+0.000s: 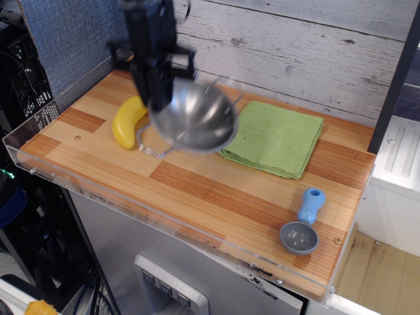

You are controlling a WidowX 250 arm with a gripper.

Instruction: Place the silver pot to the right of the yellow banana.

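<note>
The silver pot hangs tilted in the air over the wooden table, just right of the yellow banana, its lower wire handle near the board. My gripper is shut on the pot's left rim and holds it up. The banana lies on the left part of the table; its stem end is hidden behind my gripper and the pot. The picture is blurred by motion around the gripper and pot.
A green cloth lies at the back right of the wooden table. A small grey scoop with a blue handle sits at the front right. A dark post stands at the back left. A clear rim edges the table's left and front.
</note>
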